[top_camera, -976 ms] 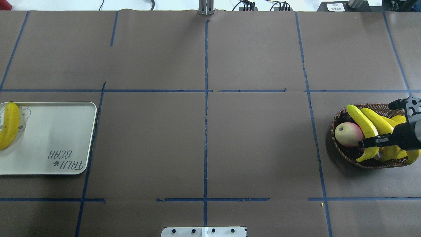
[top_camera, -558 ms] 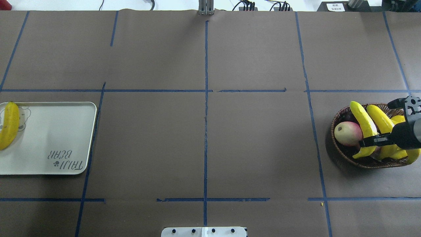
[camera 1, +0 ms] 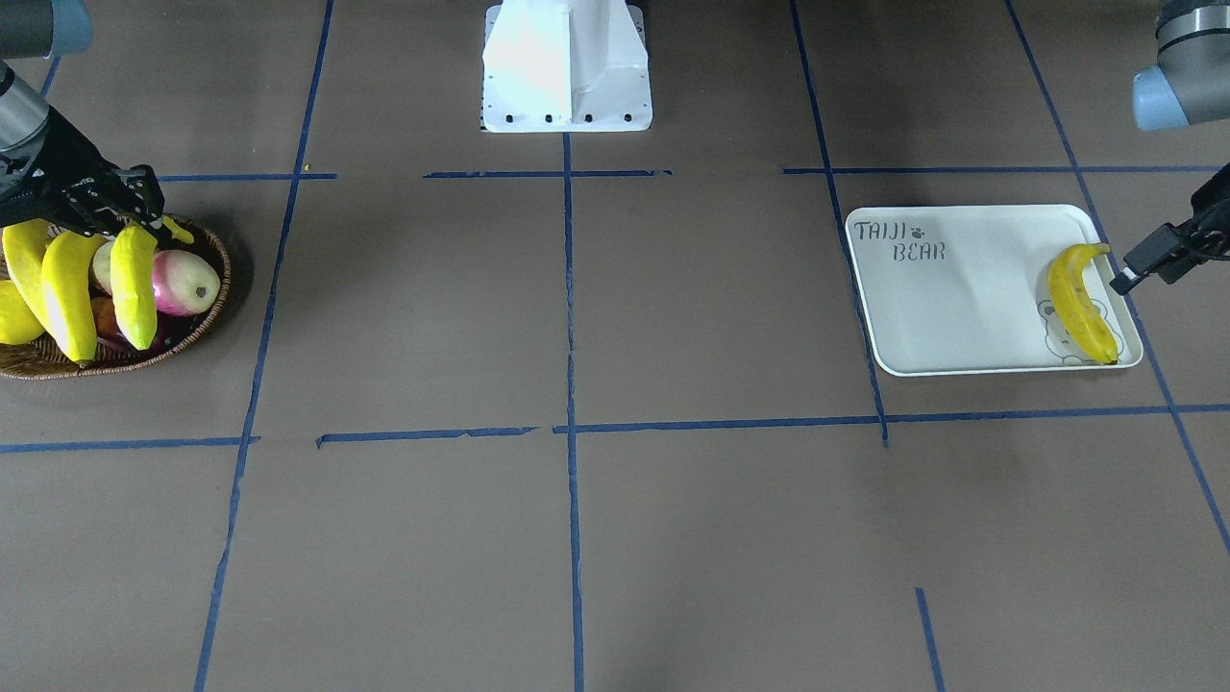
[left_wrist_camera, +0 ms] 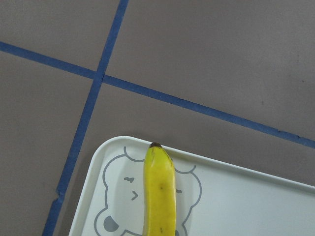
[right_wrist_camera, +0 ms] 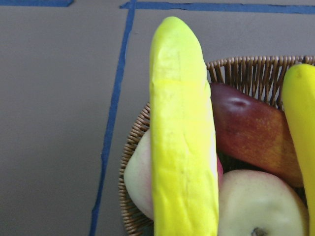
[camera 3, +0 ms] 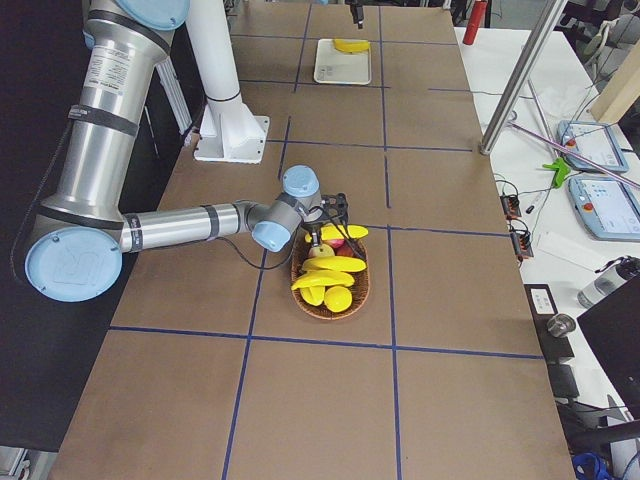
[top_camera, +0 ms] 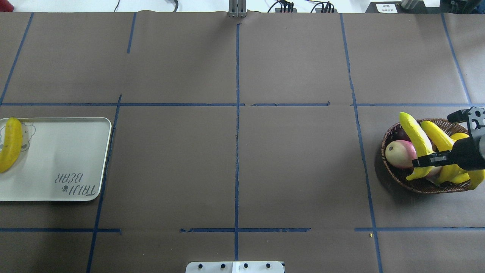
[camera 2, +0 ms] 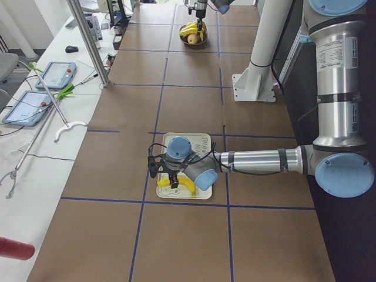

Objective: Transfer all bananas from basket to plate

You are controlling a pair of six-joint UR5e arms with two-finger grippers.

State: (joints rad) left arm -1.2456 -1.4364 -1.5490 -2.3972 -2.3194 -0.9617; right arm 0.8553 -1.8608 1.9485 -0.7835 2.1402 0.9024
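Note:
My right gripper (top_camera: 431, 160) is shut on the near end of one banana (top_camera: 415, 137) and holds it tilted above the wicker basket (top_camera: 392, 178) at the table's right. This banana fills the right wrist view (right_wrist_camera: 182, 142) and also shows in the front view (camera 1: 133, 274). More bananas (top_camera: 436, 133) lie in the basket beside it. One banana (top_camera: 10, 144) lies free on the white "TAIJI BEAR" plate (top_camera: 68, 151) over the bear face (left_wrist_camera: 160, 191). My left gripper (camera 1: 1148, 259) hovers just beside that banana; only one finger shows, so I cannot tell its state.
A pink-and-cream round fruit (top_camera: 399, 153) and a dark red fruit (right_wrist_camera: 251, 132) also lie in the basket. The robot's white base (camera 1: 567, 67) stands at the table's near middle. Blue tape lines cross the brown table.
My right gripper has risen slightly with the banana; its far tip has lifted higher over the basket rim. A second banana beside it has shifted. The plate's banana has not moved.

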